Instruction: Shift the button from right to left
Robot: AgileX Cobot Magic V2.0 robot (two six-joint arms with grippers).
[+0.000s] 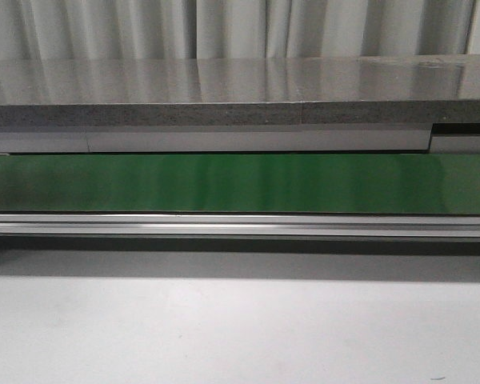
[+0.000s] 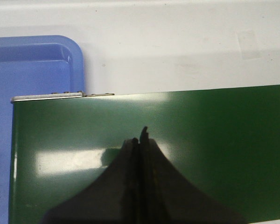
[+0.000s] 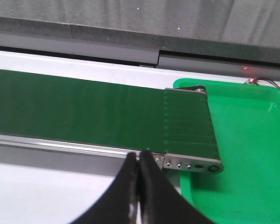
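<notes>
At the belt's left end sits a blue tray (image 2: 37,60), bits of small things just visible in the part shown, and the left gripper (image 2: 140,140) hangs over the green belt (image 1: 240,182) with fingers pressed together. At the right end, a green tray (image 3: 242,140) lies bare; the right gripper (image 3: 140,161) is closed too. The button shows in no view.

You are looking at a green belt (image 1: 240,182) stretching across the whole width, with a silver rail (image 1: 240,226) running along its near edge. A white surface (image 1: 240,328) is lying in front of it. Behind it, a grey speckled slab (image 1: 224,88) is reflecting what may be pale curtains (image 1: 224,24).
</notes>
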